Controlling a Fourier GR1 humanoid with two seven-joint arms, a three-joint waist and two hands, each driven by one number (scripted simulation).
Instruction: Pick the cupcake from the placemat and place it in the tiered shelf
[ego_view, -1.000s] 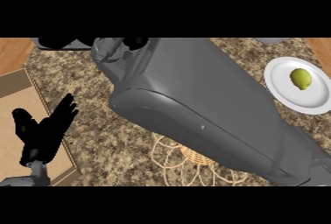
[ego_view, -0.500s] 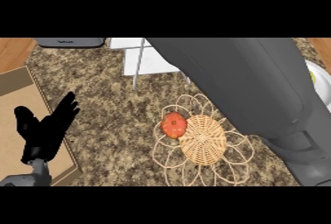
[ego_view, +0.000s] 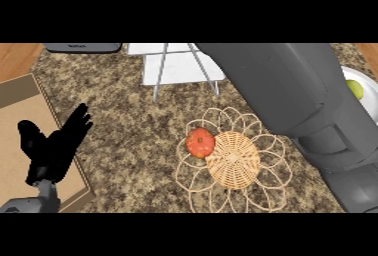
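Sitting on the left side of the woven placemat (ego_view: 233, 161) near the tabletop's (ego_view: 125, 105) front edge, the orange-red cupcake (ego_view: 200, 142) touched no hand. The white tiered shelf (ego_view: 183, 67) stood by the rear edge. The left robot hand (ego_view: 53, 150) rested released, fingers up, at the left edge. The right forearm (ego_view: 295, 105) crossed the right side; its robot hand was out of view.

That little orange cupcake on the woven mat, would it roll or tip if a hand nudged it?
The cupcake looks rounded and squat, so a nudge might tip or roll it. It sits on the openwork edge of the placemat, which probably gives uneven footing. It looks small, so likely light.
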